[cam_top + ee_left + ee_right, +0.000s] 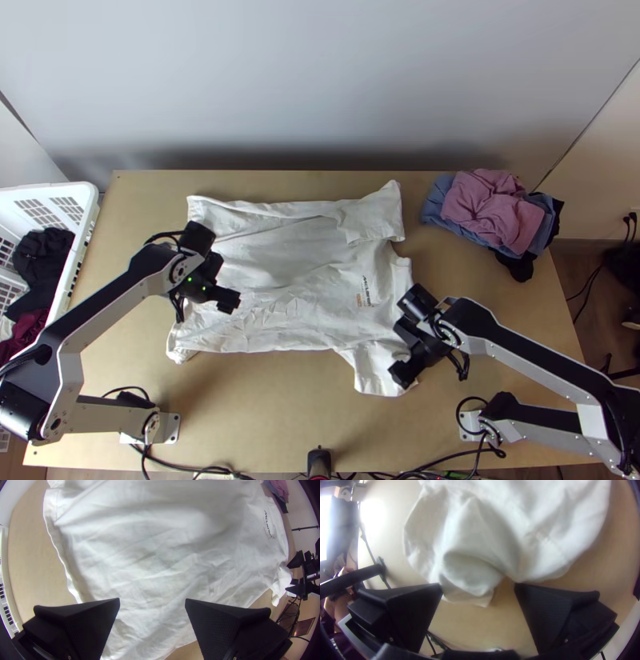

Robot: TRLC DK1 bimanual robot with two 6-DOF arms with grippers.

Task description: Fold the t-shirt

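The white shirt (296, 280) is lying spread and wrinkled on the tabletop (264, 408), under the left gripper (228, 301), whose fingers are standing wide apart. The right gripper's (402, 373) fingers are also standing apart, and one rumpled sleeve (374, 372) is lying near their tips.

Reading the table (264, 432) as a dial in the top view, find a wall (320, 80) at twelve o'clock, beyond the far edge. Between nine and ten o'clock, see a white slatted basket (88, 208), holding black cloth (40, 256) with dark red cloth (28, 328) nearer its six o'clock. At two o'clock, note pink cloth (488, 208) lying crumpled on blue cloth (436, 200), with black cloth (516, 266) poking out toward five. Farther out, around three, spot black cords (592, 280) above brown floor (584, 336). At six, make out perhaps a small dark stand (318, 460).
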